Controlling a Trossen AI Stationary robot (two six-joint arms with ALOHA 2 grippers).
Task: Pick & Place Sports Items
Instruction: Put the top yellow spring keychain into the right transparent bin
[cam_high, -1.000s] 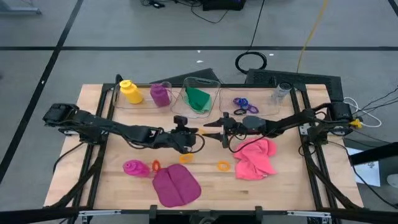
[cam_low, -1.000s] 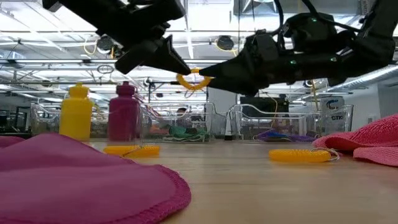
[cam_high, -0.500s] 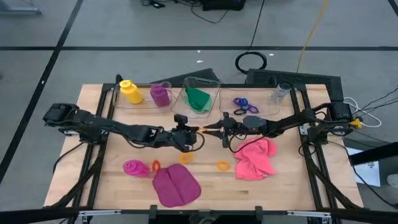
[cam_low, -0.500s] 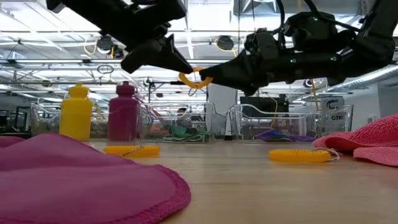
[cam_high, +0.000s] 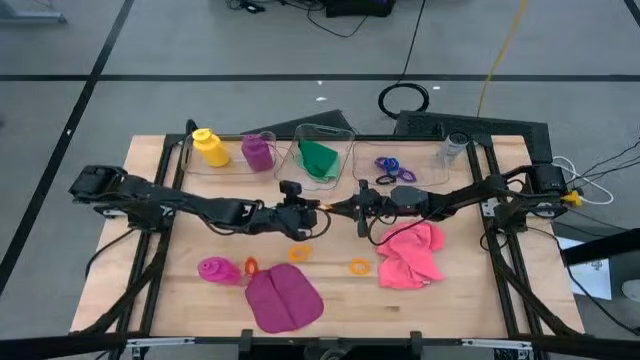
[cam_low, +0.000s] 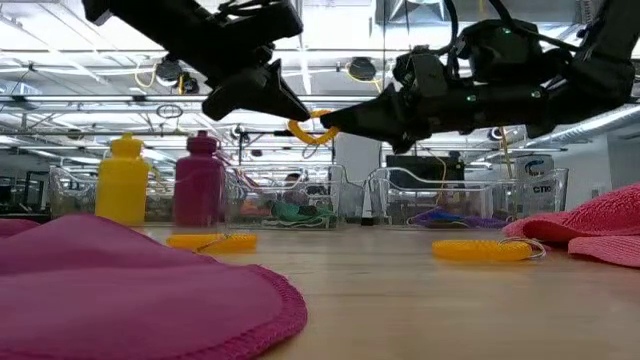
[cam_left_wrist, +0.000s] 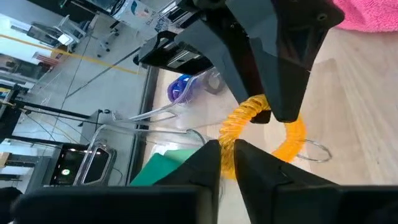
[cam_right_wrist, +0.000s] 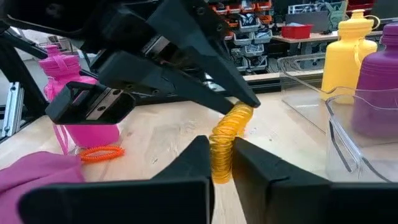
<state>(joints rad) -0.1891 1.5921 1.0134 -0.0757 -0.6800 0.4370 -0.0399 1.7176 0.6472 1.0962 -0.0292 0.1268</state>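
Observation:
A yellow ring (cam_low: 312, 128) hangs in the air over the table's middle, between my two grippers. My left gripper (cam_high: 312, 210) comes from the table's left and is shut on it. My right gripper (cam_high: 336, 209) comes from the right and is shut on the same ring. On the table lie a magenta bottle (cam_high: 215, 270) on its side, an orange ring (cam_high: 250, 266), two more yellow rings (cam_high: 299, 253) (cam_high: 359, 266), a magenta cloth (cam_high: 283, 298) and a pink cloth (cam_high: 410, 252). My left gripper pinches one side of the yellow ring (cam_left_wrist: 231, 135) between its two fingers. The fingers come from the table's left, slanting a little down. The ring is lifted clear of the table. My right gripper pinches the ring's opposite side (cam_right_wrist: 221, 148) between its two fingers. The fingers come from the table's right, slanting a little down, tip to tip with the left fingers (cam_right_wrist: 239, 98). The ring is clear of the table.
Clear bins stand along the far edge. They hold a yellow bottle (cam_high: 208, 146), a purple bottle (cam_high: 258, 150), a green cloth (cam_high: 318, 158) and blue and purple rings (cam_high: 390, 168). The pink cloth lies just under my right arm.
My right gripper has stayed at about the same place and shut on the yellow ring, which my left gripper has kept in the air. The ring has stayed at about the same place and height.

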